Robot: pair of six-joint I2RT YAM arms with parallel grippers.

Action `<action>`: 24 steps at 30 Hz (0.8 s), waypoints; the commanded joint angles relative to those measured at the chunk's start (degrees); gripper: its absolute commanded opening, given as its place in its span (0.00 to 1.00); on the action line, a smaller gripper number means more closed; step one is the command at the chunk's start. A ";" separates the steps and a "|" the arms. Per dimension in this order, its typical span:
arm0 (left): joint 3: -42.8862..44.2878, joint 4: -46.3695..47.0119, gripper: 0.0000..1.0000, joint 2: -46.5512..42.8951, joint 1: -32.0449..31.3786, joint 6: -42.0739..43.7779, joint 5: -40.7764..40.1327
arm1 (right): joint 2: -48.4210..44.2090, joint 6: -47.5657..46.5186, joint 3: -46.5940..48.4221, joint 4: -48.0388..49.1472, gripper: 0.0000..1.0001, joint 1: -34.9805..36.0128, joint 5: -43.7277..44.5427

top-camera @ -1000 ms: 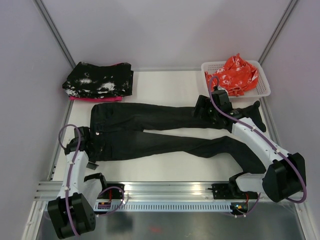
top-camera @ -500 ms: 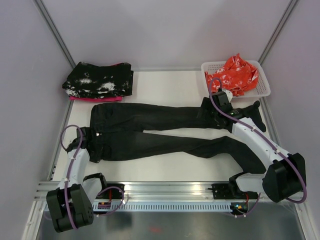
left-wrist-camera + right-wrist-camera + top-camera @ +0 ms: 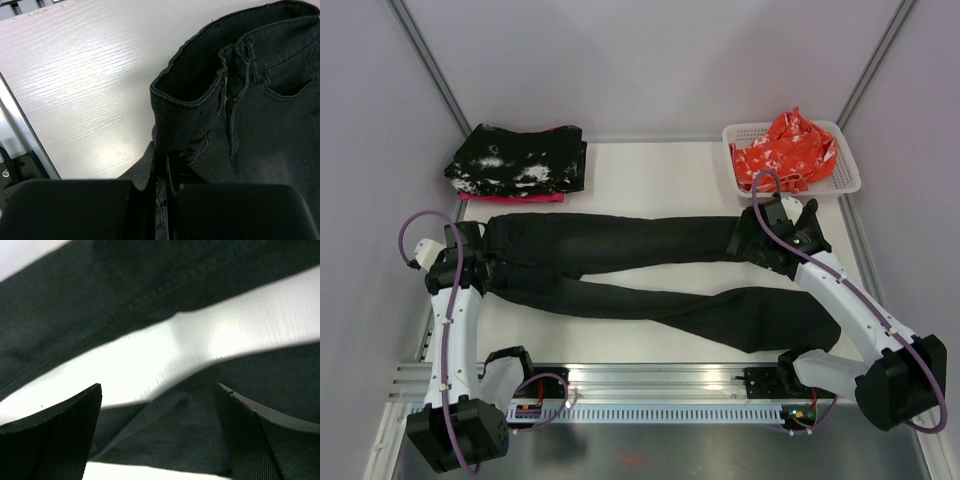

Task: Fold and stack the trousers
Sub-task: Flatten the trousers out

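The black trousers [image 3: 620, 240] lie across the table with the waist at the left and both legs running right. My left gripper [image 3: 478, 258] is shut on the waistband, at the left end. In the left wrist view the gripper [image 3: 160, 161] pinches the bunched waist edge of the trousers [image 3: 270, 125], and the waist opening stands up beyond the fingers. My right gripper [image 3: 742, 242] hovers open over the far leg near its right end. In the right wrist view its gripper [image 3: 157, 407] has nothing between the fingers [image 3: 55, 435], with the trousers [image 3: 125, 285] blurred below.
A folded black cloth speckled with white [image 3: 518, 160] lies on a pink cloth at the back left. A white basket [image 3: 845, 178] at the back right holds orange-red cloth [image 3: 785, 148]. Grey walls close in both sides. A metal rail [image 3: 650, 385] runs along the near edge.
The left gripper has shut on the waistband and drawn it left and away from the near edge, shifting both legs. The right gripper has moved right along the far leg, still open.
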 commanded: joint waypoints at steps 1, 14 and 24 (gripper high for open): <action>-1.18 1.16 0.02 -0.55 0.22 2.28 0.85 | -3.97 5.84 -3.64 -4.72 0.98 0.13 -2.61; -7.18 5.47 0.03 -2.48 0.22 3.15 2.71 | -4.34 14.20 -18.68 2.30 0.84 -0.14 -2.09; -9.81 6.26 0.04 -4.24 0.22 3.41 2.79 | 3.66 13.58 -19.82 6.97 0.80 -0.22 3.36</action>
